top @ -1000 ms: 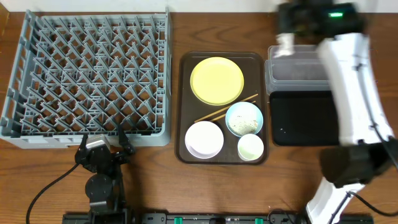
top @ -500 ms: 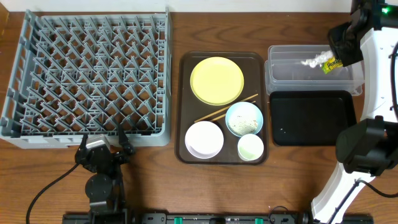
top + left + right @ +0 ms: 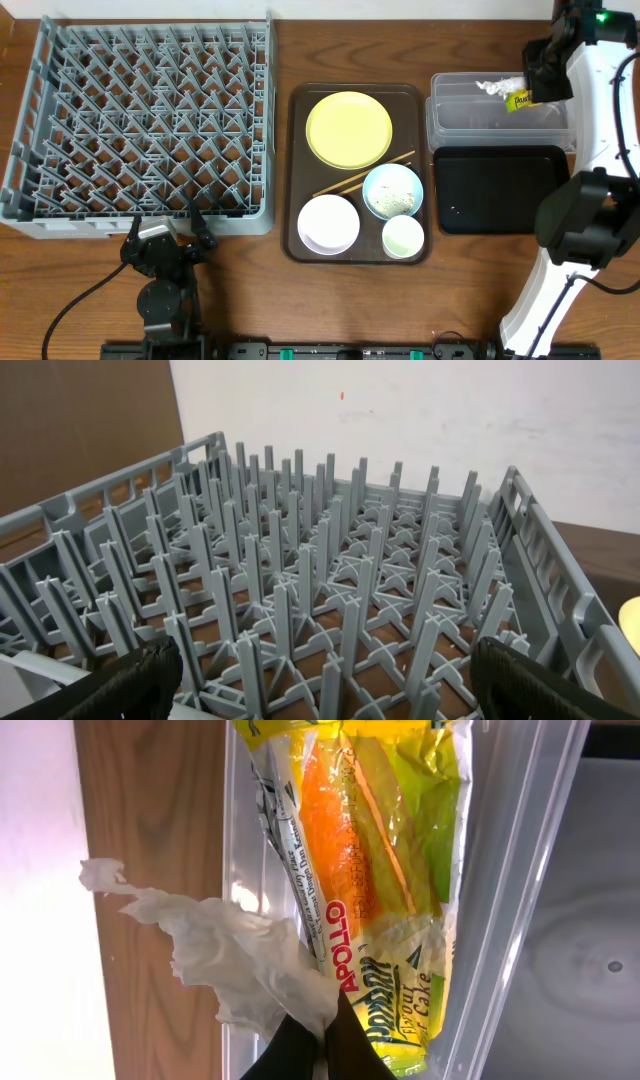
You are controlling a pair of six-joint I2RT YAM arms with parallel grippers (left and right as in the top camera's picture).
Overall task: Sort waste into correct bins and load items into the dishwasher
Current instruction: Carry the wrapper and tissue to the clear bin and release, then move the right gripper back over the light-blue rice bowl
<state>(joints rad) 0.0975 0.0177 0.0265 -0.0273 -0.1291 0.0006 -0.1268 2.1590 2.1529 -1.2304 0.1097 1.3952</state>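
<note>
**Tissue and wrapper gripped over the clear tub**

Nearest to you, at the front of the table, the left gripper sits just before the dish rack. Its fingers are spread wide and nothing is between them.

To the right, the brown serving tray carries the white bowl and the pale cup in front. Behind them is the light blue bowl with beige crumbs inside. Then come two chopsticks lying slanted, and the yellow plate at the back. Further right lies the black tray, and just behind it the clear tub.

Over the far right part of this tub you see the right gripper. Its dark fingertips are clenched on the crumpled white tissue and one end of the wrapper together. The tissue is twisted, with a ragged end pointing away from the fingers. The wrapper is glossy and creased. It is yellow, with an orange panel in the middle, green along one side and the red word "APOLLO". Behind both is the transparent wall of the tub. I cannot tell if they touch its floor.
</note>
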